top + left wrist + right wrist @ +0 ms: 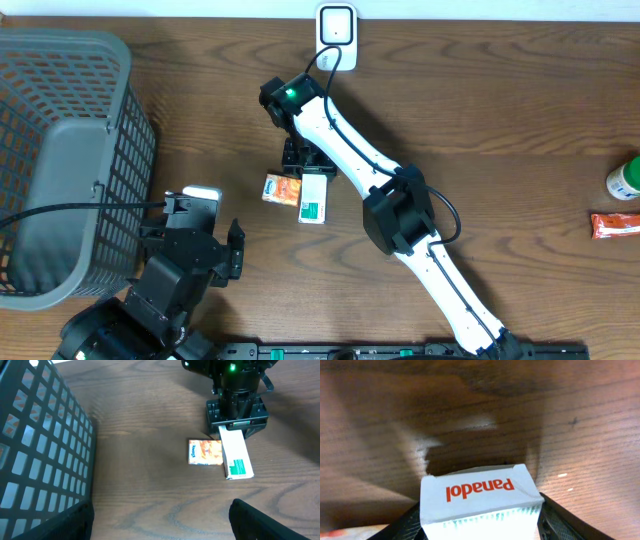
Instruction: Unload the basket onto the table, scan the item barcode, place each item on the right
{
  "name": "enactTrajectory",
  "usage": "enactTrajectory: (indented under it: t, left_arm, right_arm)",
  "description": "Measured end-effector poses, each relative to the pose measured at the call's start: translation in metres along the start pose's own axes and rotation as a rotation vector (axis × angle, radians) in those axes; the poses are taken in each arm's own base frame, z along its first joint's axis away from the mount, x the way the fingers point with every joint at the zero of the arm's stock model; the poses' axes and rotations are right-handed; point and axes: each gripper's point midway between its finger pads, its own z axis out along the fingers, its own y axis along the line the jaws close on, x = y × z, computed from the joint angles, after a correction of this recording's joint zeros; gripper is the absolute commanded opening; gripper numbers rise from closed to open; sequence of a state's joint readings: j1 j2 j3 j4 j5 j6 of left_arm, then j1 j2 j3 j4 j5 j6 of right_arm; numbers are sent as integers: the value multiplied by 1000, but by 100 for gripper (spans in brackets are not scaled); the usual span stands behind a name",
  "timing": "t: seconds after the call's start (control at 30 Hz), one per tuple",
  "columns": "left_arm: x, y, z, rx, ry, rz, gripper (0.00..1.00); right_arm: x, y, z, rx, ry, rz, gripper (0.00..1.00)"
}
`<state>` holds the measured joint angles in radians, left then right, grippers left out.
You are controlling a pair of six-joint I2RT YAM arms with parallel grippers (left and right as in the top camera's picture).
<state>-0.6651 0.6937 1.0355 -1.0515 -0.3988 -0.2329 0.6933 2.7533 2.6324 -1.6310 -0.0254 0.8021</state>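
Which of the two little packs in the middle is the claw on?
The white-and-green Panadol box, not the orange tissue pack beside it; the right gripper straddles its end.

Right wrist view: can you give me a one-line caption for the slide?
Right hand straddling one end of the white Panadol box, which lies on the wooden table.

A mock shop checkout is suggested. A grey plastic lattice basket [135, 150], a white square scanner unit [337, 25] and a white cardboard Panadol carton [313, 200] are laid on a brown wooden table [500, 120].
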Motion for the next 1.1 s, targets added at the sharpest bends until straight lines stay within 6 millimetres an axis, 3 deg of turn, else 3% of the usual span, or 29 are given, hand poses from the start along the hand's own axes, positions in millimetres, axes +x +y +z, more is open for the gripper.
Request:
enactTrajectory:
  t: [0.27,0.63,0.73,0.8,1.1]
  left_arm:
    - [0,0,0,0,0,0,85]
    - [0,0,0,0,0,0,85]
    - [0,0,0,0,0,0,85]
    - [0,0,0,0,0,0,85]
    - [0,0,0,0,0,0,85]
  right_arm:
    - [-1,-4,2,9,8,-356,49]
    - [-4,-14,3,49,21,-875,57]
    - [-4,-14,3,48,18,-919,65]
    - [-3,-13,2,42,17,-942,99]
    - [5,-9,-10,-10,16,-957,99]
